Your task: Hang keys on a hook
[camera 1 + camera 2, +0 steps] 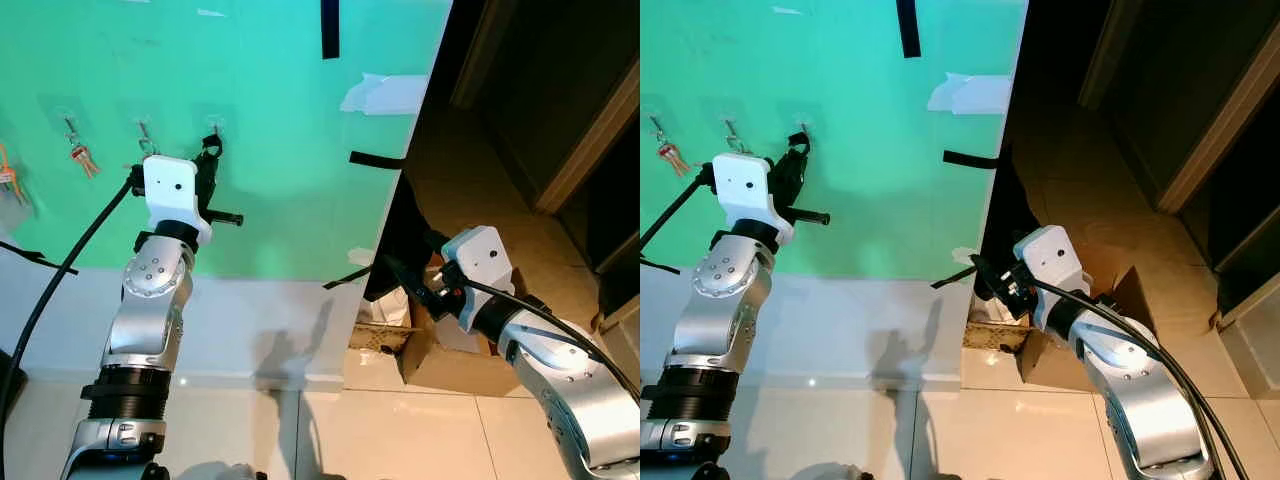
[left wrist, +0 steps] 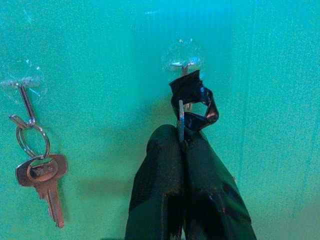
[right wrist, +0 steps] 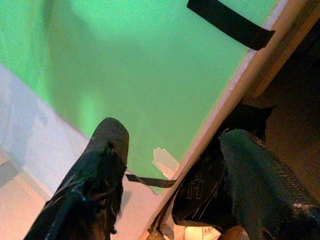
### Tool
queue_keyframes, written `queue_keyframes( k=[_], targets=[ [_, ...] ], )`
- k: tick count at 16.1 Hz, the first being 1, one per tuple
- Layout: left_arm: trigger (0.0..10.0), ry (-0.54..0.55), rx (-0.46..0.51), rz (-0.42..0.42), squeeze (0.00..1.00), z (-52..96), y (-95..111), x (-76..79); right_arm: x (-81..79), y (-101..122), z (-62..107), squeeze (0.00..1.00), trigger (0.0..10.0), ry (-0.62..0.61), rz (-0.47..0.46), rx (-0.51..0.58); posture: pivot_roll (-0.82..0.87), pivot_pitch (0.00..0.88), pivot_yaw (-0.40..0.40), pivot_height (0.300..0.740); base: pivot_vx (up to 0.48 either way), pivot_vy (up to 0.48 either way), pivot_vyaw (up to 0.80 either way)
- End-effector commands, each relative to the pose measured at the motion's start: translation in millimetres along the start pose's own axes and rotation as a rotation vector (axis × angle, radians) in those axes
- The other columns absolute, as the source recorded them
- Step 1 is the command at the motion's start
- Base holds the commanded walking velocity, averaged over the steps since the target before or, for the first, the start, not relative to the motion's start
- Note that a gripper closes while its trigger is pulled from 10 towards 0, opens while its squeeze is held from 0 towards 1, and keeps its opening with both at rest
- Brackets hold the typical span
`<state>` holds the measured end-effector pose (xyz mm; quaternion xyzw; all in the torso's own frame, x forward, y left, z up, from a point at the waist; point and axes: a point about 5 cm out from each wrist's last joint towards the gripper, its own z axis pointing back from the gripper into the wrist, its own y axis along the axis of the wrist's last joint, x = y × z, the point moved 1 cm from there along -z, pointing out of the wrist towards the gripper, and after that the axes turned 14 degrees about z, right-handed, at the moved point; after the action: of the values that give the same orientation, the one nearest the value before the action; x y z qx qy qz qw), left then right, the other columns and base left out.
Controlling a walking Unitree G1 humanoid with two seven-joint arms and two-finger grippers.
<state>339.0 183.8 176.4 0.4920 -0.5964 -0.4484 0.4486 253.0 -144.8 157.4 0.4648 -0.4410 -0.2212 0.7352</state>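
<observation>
My left gripper (image 2: 182, 142) is raised against the green wall (image 1: 290, 150), shut on a key (image 2: 181, 124) that carries a black tape loop (image 2: 192, 97). The loop's top sits right at a clear stick-on hook (image 2: 185, 64); whether it is over the hook I cannot tell. From the head, the same left gripper (image 1: 208, 158) reaches just under that hook (image 1: 213, 125). The neighbouring hook (image 2: 22, 85) holds a ring with a brown-headed key (image 2: 42, 175). My right gripper (image 3: 170, 145) is open and holds nothing, low by the wall's right edge (image 1: 985, 270).
More hooks with keys (image 1: 82, 155) line the wall to the left. Black tape strips (image 1: 330, 28) are stuck on the green board. A cardboard box (image 1: 450, 350) and a dark bag (image 1: 400, 235) lie past the wall's edge, with a dark doorway (image 1: 560, 90) behind.
</observation>
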Motion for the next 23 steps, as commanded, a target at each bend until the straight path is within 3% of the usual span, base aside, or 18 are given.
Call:
queue_keyframes(
  k=[1, 13, 17, 23],
  targets=[
    [10.0, 0.013, 0.0, -0.006, 0.0, -2.4, 1.2, -1.6, 1.1, 4.9, 0.7, 0.0, 10.0, 0.006, 0.019, 0.014, -0.12, 0.0, -0.043, 0.74, 0.0, 0.0, 0.0],
    [10.0, 0.027, 0.04, 0.0, 0.0, -7.5, 7.5, -3.2, 2.3, 6.1, -0.1, 0.0, 10.0, 0.002, 0.026, 0.017, -0.13, 0.0, -0.044, 0.74, 0.0, 0.0, 0.0],
    [10.0, 0.015, -0.055, -0.027, 0.0, -2.9, -9.1, -2.9, 1.9, 6.3, -1.0, 0.0, 10.0, 0.002, 0.026, 0.018, -0.12, 0.0, -0.044, 0.74, 0.0, 0.0, 0.0],
    [10.0, 0.013, -0.073, -0.029, 0.0, -2.8, -12.7, -2.3, 2.6, 6.6, -1.8, 0.0, 10.0, 0.002, 0.031, 0.022, -0.13, 0.0, -0.046, 0.74, 0.0, 0.0, 0.0]
  ],
)
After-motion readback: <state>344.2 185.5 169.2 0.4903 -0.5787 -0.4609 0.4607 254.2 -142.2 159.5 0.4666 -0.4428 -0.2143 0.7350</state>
